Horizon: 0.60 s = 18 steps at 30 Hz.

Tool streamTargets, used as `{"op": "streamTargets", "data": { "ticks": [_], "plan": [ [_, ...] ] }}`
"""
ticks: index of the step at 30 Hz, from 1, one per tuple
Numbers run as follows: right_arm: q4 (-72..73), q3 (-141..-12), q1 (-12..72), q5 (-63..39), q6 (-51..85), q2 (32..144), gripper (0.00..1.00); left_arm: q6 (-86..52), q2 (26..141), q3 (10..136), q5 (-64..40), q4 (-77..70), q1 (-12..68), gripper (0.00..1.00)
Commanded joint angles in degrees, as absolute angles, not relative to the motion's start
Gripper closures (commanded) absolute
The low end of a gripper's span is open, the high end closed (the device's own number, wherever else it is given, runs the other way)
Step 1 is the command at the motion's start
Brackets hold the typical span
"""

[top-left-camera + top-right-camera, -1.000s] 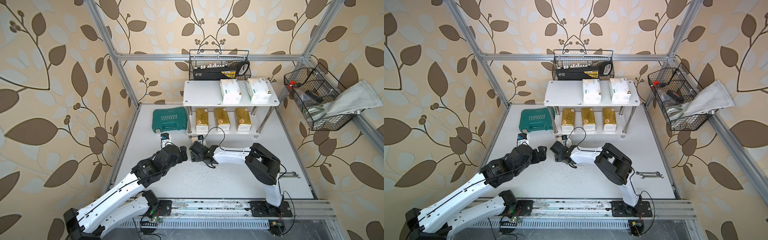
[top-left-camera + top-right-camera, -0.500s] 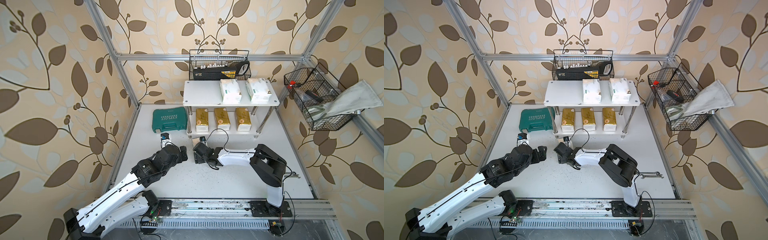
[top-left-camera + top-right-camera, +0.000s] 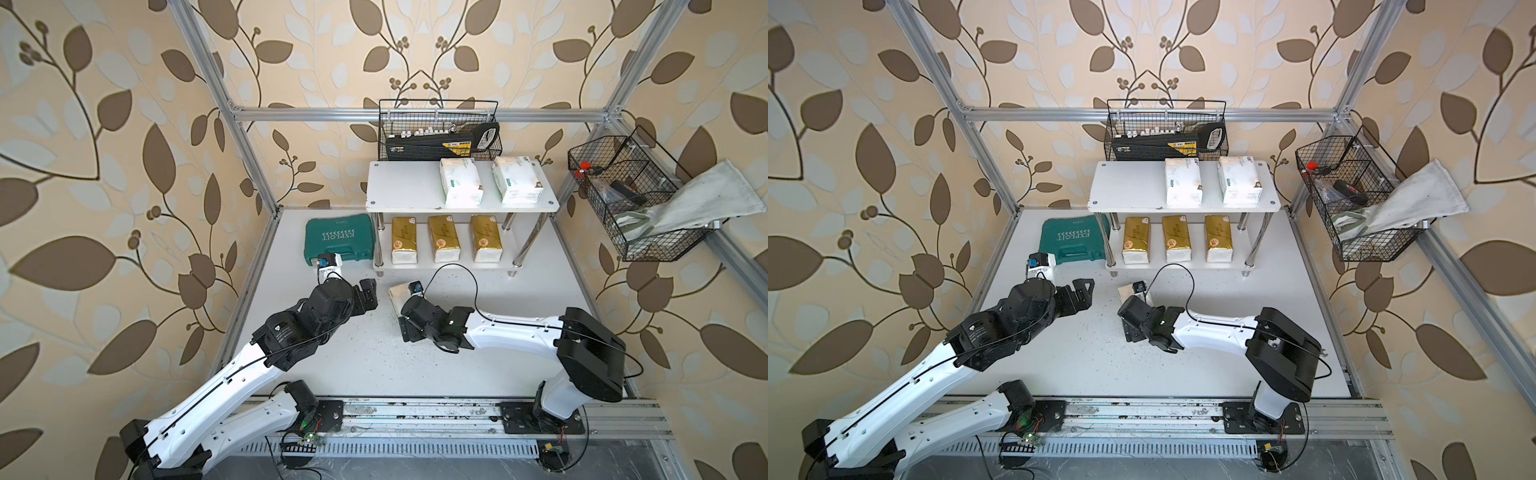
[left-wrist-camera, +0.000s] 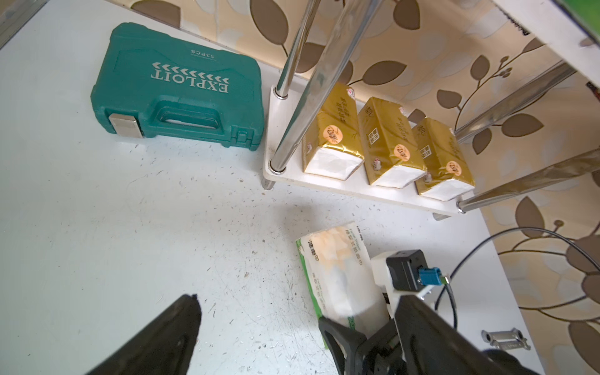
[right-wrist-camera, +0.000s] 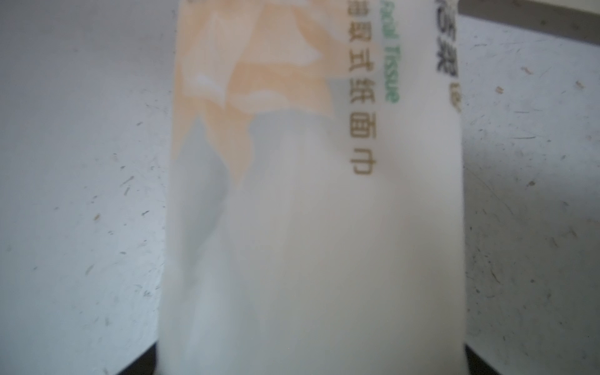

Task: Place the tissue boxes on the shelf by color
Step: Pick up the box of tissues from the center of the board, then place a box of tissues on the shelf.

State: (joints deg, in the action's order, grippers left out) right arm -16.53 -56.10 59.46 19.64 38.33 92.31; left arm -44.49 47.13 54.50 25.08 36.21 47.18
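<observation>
The last white, green-lettered soft tissue pack (image 4: pixel 337 276) hangs just above the speckled grey table (image 3: pixel 353 365), just in front of the white two-tier chrome-legged shelf (image 3: pixel 399 187). The right gripper (image 3: pixel 402 319) clasps its flanks. The left gripper (image 3: pixel 370 296) hangs spread and empty nearby. Pickup looks in hand. The next move calls for a lift to the upper board's bare end, beside the two white packs (image 3: pixel 460 183).

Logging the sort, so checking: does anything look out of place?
One white pack is held just above the table in front of the shelf, between the jaws of the right gripper; the other two white packs sit on the top tier.
</observation>
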Motion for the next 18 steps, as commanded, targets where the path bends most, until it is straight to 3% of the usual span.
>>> {"op": "streamTargets", "data": {
  "ticks": [1, 10, 18],
  "plan": [
    [-20.2, -56.7, 60.6, 19.9, 38.9, 87.7, 0.19, -42.1, 47.9, 58.9, 24.2, 34.8, 46.5, 0.01],
    [-28.4, -67.3, 62.1, 20.6, 37.5, 79.8, 0.19, -37.3, 51.8, 69.9, 26.3, 35.3, 46.5, 0.01],
    [-33.4, -81.5, 62.1, 22.1, 34.3, 80.5, 0.19, -31.3, 57.0, 81.3, 28.3, 36.2, 46.5, 0.01]
  ]
}}
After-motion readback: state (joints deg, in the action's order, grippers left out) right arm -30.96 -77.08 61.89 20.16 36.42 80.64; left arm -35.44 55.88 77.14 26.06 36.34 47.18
